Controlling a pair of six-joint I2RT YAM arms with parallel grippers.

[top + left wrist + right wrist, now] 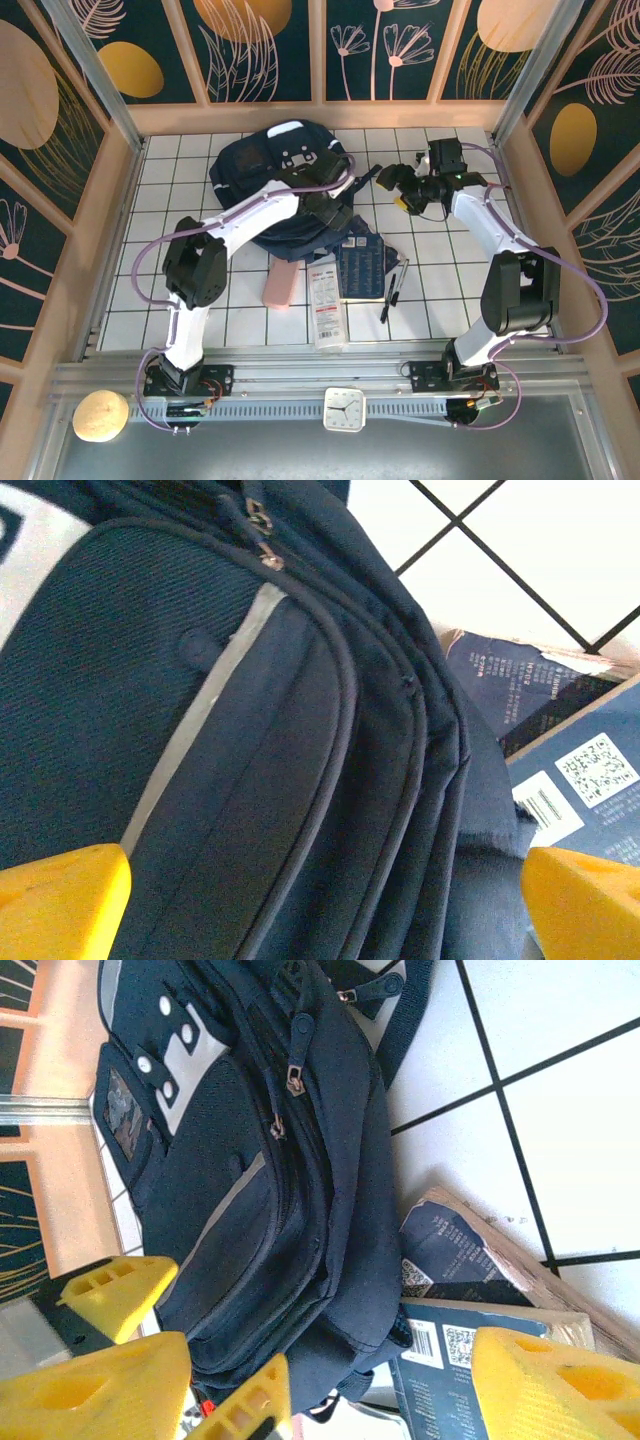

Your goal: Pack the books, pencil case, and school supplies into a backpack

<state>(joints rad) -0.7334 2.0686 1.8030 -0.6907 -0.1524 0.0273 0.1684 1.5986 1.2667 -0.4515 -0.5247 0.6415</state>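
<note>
The large navy blue fabric backpack (250,170) lies flat at the far centre of the white tiled table (440,290). Its zips appear closed, so nothing can go in yet. The left gripper (320,910) hovers low over its front pocket, jaws spread wide and clasping nothing, probably lining up on a zip. The right gripper (398,188) hangs just right of the bag, jaws apart and empty. On the near side lie the thin navy book (360,268), long white booklet (325,305), pink soft pencil case (280,283) and two dark pens (395,285), all unpacked.
</note>
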